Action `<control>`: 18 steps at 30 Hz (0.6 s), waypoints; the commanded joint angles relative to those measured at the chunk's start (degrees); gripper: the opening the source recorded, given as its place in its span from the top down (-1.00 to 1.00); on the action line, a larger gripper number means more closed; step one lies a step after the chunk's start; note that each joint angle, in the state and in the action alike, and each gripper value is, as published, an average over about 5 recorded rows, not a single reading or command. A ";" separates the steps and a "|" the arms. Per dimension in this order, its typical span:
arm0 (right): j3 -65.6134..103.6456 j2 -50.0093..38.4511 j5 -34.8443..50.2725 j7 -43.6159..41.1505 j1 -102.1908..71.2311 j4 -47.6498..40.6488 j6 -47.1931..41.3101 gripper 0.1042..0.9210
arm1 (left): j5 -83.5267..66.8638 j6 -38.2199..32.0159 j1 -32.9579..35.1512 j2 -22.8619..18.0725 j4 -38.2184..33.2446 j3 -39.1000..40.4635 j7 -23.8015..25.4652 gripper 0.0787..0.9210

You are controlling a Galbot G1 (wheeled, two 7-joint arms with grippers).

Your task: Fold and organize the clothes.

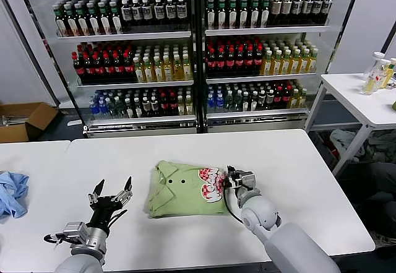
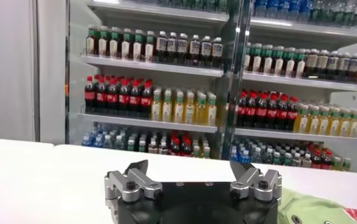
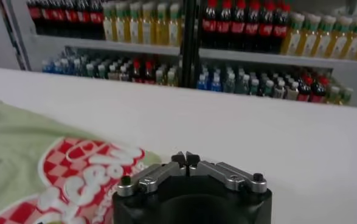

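The light green polo shirt [image 1: 180, 190] lies folded into a compact rectangle in the middle of the white table, collar and dark buttons up, its red-and-white checkered logo [image 1: 211, 184] at the right edge. My right gripper [image 1: 233, 177] is shut and empty, right beside the shirt's right edge by the logo. In the right wrist view the gripper [image 3: 185, 159] is closed with the logo [image 3: 81, 176] next to it. My left gripper [image 1: 113, 187] is open, empty, fingers up, to the left of the shirt. In the left wrist view the gripper [image 2: 193, 169] is spread wide, with a corner of the shirt [image 2: 315, 210] beside it.
A crumpled light blue garment [image 1: 12, 192] lies at the table's left edge. Shelves of bottles [image 1: 192, 50] stand behind the table. A cardboard box [image 1: 25, 120] is on the floor at left. A second white table [image 1: 365, 96] with bottles is at right.
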 commanded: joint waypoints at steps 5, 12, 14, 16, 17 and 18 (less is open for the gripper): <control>12.87 -6.75 -15.74 -7.14 -17.62 15.42 20.29 0.73 | 0.81 -0.14 0.56 0.16 -1.44 0.00 0.45 -0.77; 20.73 -8.36 -13.71 -7.22 -26.82 22.21 19.55 0.24 | 0.90 -0.05 1.89 0.14 -3.02 0.36 0.65 -0.77; 22.44 -8.78 -13.78 -7.27 -28.30 22.97 19.69 0.09 | 0.96 0.01 2.23 0.11 -3.54 0.43 0.71 -0.77; 23.91 -9.10 -14.06 -7.40 -29.84 23.81 19.92 -0.03 | 1.19 0.04 2.51 0.02 -4.02 0.45 0.77 -0.77; 24.79 -9.20 -14.26 -7.49 -30.81 24.30 20.03 -0.12 | 1.35 0.05 2.68 -0.04 -4.24 0.44 0.80 -0.77; 25.58 -9.21 -14.50 -7.62 -31.77 24.74 20.11 -0.18 | 1.71 0.04 2.82 -0.16 -4.37 0.40 0.81 -0.77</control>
